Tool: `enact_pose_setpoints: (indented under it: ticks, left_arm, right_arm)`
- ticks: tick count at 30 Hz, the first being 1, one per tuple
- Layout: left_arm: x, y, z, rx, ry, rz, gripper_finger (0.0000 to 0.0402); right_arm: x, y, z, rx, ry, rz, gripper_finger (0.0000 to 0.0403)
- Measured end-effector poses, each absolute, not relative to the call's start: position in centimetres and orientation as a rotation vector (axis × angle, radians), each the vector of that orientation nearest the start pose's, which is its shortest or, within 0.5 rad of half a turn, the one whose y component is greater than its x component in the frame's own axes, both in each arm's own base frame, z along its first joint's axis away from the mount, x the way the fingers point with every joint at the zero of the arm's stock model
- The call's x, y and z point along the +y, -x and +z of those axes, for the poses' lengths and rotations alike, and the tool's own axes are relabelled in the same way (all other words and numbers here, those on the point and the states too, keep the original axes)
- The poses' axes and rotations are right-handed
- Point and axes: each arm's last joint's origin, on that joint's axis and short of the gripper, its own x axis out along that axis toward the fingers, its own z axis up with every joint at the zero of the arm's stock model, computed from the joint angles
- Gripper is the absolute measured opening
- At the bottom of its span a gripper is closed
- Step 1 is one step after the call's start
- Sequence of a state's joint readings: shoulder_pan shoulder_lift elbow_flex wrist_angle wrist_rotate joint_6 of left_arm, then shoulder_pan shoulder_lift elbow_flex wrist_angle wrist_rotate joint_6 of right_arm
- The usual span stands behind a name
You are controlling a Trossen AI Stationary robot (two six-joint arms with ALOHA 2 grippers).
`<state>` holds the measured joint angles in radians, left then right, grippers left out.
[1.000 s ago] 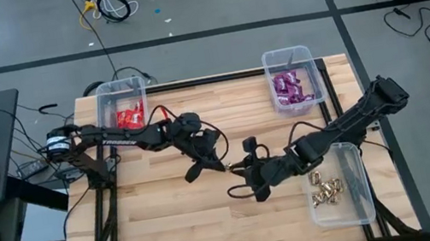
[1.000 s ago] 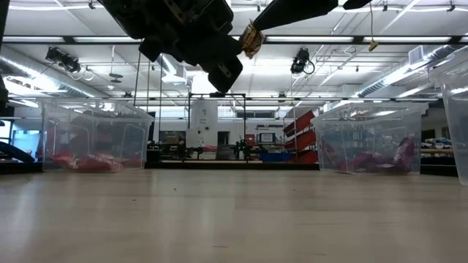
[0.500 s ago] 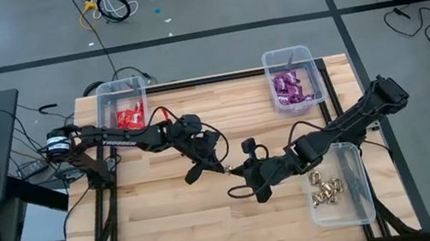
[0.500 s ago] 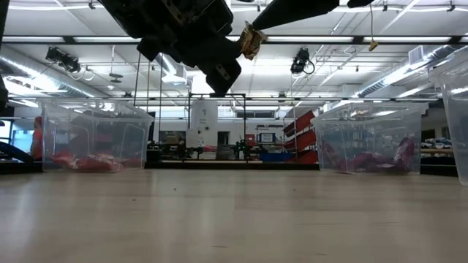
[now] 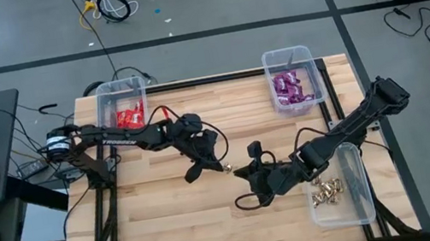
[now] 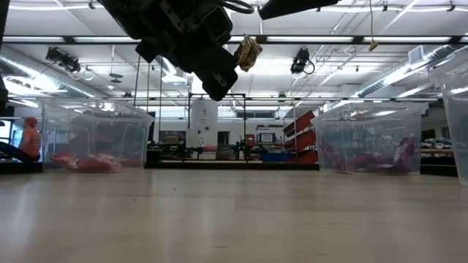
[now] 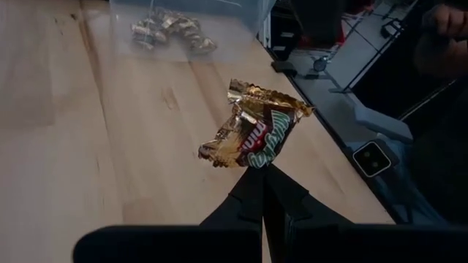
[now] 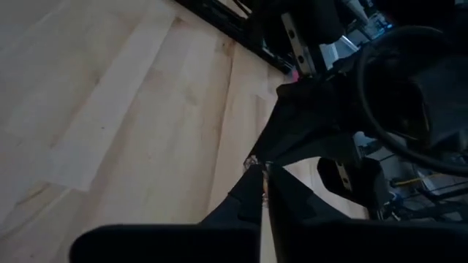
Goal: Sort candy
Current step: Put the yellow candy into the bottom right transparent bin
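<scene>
Right gripper (image 8: 262, 172), shut empty, has backed toward lower right; your left gripper (image 7: 263, 172) still clamps the gold candy (image 7: 252, 135), so it looks undelivered.

My left end effector (image 7: 262, 174) is black. It pinches a crinkly gold foil candy wrapper (image 7: 254, 133) with brown, white and green letters. My right end effector (image 8: 262, 169) is black too. My desk (image 5: 171, 223) is pale wood with light stripes. One see-through plastic bin (image 5: 122, 105) has red flat candy packets (image 5: 130, 116), another (image 5: 291, 78) has purple ones (image 5: 285, 89), and a third (image 5: 348, 194) has small gold pieces (image 5: 324, 188).
</scene>
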<state>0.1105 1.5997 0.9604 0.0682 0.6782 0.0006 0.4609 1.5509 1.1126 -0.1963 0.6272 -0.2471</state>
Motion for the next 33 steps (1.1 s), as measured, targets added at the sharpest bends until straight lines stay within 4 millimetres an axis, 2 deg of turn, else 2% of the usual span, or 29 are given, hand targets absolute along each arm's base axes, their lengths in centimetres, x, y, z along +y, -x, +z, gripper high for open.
enact_pose_setpoints:
  ticks: [9, 15, 24, 27, 31, 33]
  left_arm:
    - [0.9, -33.8, 22.4, 0.498, 0.183, -0.588, 0.0]
    - [0.8, -34.2, 23.0, 0.439, 0.198, -0.57, 0.0]
    - [0.8, -34.2, 23.1, 0.428, 0.2, -0.598, 0.0]
    - [0.8, -34.2, 23.2, 0.421, 0.198, -0.604, 0.0]
    - [0.7, -34.2, 23.2, 0.414, 0.199, -0.62, 0.0]
    - [0.7, -34.2, 23.3, 0.409, 0.197, -0.621, 0.0]
  right_arm:
    - [12.4, -31.4, 26.4, 0.569, 0.518, -0.074, 0.0083]
    - [12.1, -31.7, 26.6, 0.541, 0.49, -0.048, 0.0098]
    - [12.1, -31.7, 26.6, 0.545, 0.491, -0.024, 0.0087]
    - [12.1, -31.7, 26.6, 0.546, 0.492, -0.024, 0.0066]
    - [12.1, -31.7, 26.6, 0.545, 0.491, -0.024, 0.0016]
    - [12.1, -31.7, 26.7, 0.544, 0.49, -0.026, 0.0006]
